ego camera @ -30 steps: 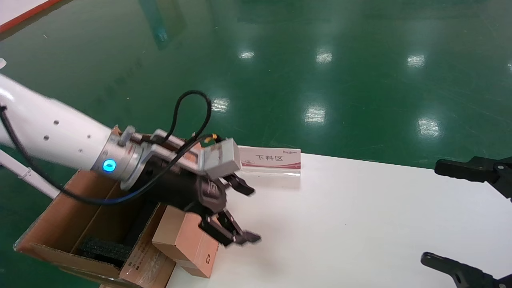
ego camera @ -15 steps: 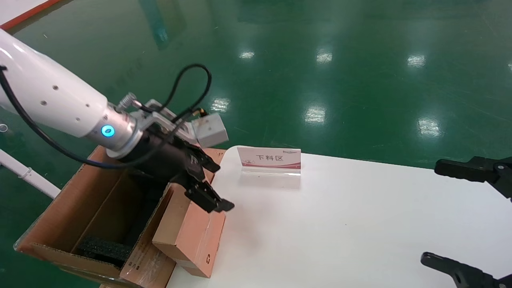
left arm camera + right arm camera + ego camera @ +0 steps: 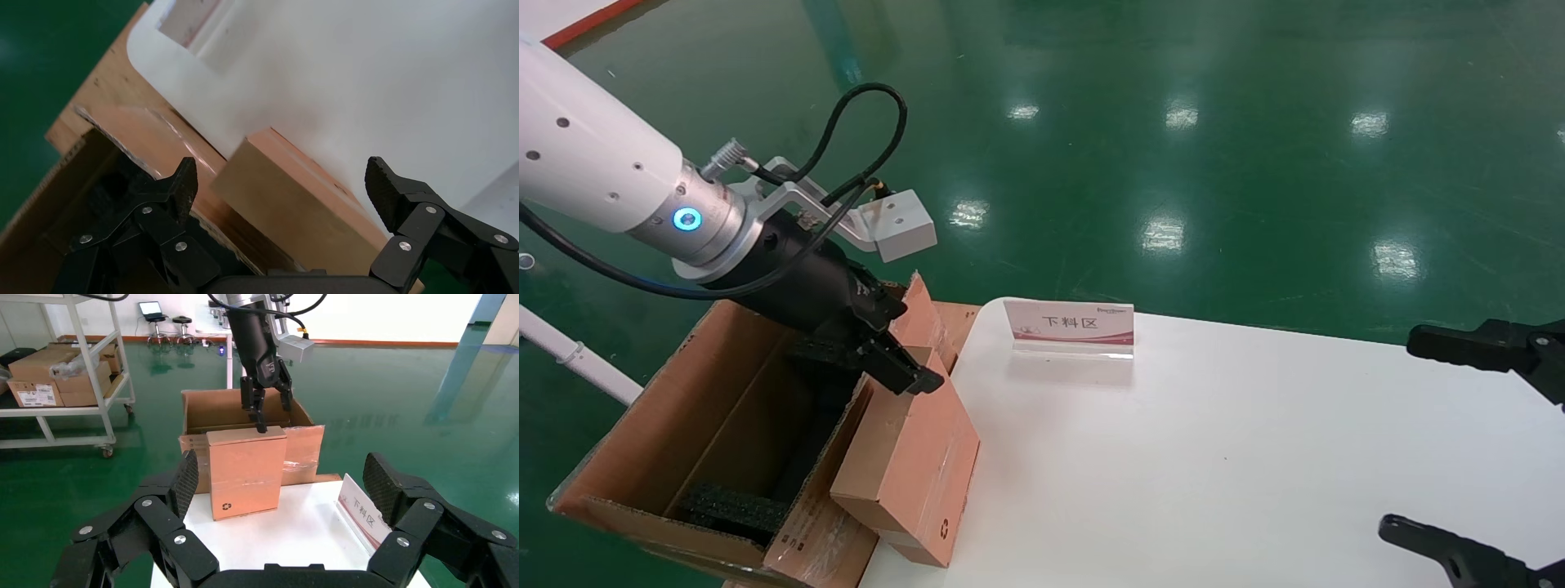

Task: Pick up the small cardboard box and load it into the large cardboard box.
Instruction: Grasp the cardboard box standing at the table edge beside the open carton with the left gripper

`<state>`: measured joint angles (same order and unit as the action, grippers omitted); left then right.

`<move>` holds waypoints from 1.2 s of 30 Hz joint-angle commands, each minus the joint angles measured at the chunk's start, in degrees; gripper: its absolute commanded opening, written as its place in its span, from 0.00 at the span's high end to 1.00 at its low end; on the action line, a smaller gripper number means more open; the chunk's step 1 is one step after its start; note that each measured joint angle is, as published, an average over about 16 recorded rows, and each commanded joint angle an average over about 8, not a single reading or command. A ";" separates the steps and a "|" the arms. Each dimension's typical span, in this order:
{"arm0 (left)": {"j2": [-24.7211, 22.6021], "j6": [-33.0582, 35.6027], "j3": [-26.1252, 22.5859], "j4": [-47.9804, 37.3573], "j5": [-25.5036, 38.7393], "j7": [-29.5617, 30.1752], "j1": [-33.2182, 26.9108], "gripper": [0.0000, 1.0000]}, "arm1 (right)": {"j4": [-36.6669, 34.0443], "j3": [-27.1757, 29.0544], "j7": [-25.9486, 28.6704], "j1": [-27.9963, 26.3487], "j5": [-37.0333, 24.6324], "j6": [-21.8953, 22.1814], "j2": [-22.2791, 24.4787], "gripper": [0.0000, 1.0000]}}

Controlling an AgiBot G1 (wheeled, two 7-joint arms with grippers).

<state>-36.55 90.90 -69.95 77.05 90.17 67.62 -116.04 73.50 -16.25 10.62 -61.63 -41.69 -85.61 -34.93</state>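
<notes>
**Small carton stands at the desk's edge, my left pincer spread above it**

The small cardboard box stands upright at the near-left edge of the white desk, its recycling symbol low on the face turned toward my right arm. It leans against, or stands just beside, the raised flap of the large cardboard box, which sits off the desk on my left with its flaps up, clear tape shining on the flap nearest the small carton, and black foam showing at the bottom inside.

My left pincer hangs over the top of the small cardboard box, at the end nearest the large carton's opening. It is released: in the left wrist view its two black fingers are spread wide with the carton's top edge between them, and neither pad presses the cardboard. From the right wrist view one fingertip seems to meet the carton's top rim; whether it truly touches I cannot tell.

My right pincer is parked over the desk's right side, well apart from both boxes, its fingers splayed and holding nothing. A small placard with red-trimmed lettering stands at the desk's far edge, on the green floor's side.
</notes>
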 commanded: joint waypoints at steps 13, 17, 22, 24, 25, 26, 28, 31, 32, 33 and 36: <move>-0.64 -0.45 -17.72 0.08 -4.89 5.73 -10.06 0.00 | 0.00 -0.06 -0.03 -0.01 0.04 0.03 0.02 0.00; -0.93 -0.85 -20.92 0.05 -6.66 6.53 -11.46 0.00 | 0.00 -0.07 -0.04 -0.02 0.05 0.03 0.03 0.00; -1.24 -1.33 -23.89 0.01 -8.21 7.41 -12.42 0.00 | 0.00 -0.09 -0.05 -0.02 0.06 0.04 0.04 0.00; -1.37 -1.55 -24.84 0.00 -8.58 7.79 -12.67 0.00 | 0.00 -0.10 -0.05 -0.02 0.07 0.04 0.04 0.00; -1.43 -1.68 -25.26 0.00 -8.76 7.94 -12.76 0.00 | 0.00 -0.11 -0.05 -0.02 0.07 0.05 0.04 0.00; -1.49 -1.80 -25.65 -0.01 -8.94 8.08 -12.83 0.00 | 0.00 -0.11 -0.05 -0.02 0.08 0.05 0.05 0.00; -1.62 -2.07 -26.35 -0.02 -9.28 8.31 -12.85 0.00 | 0.00 -0.12 -0.06 -0.03 0.08 0.05 0.05 0.00; -1.77 -2.47 -27.23 -0.07 -9.67 8.65 -12.72 0.00 | 0.00 -0.13 -0.06 -0.03 0.09 0.06 0.05 0.00; -1.80 -2.61 -27.48 -0.10 -9.78 8.76 -12.66 0.00 | 0.00 -0.13 -0.07 -0.03 0.09 0.06 0.06 0.00; -1.82 -2.75 -27.71 -0.12 -9.85 8.86 -12.59 0.00 | 0.00 -0.14 -0.07 -0.03 0.09 0.06 0.06 0.00; -1.84 -3.20 -28.30 -0.20 -10.00 9.16 -12.31 0.00 | 0.00 -0.15 -0.07 -0.03 0.10 0.07 0.06 0.00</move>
<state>-38.40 87.62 -98.13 76.84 80.23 76.72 -128.22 73.50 -16.40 10.54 -61.66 -41.59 -85.55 -34.87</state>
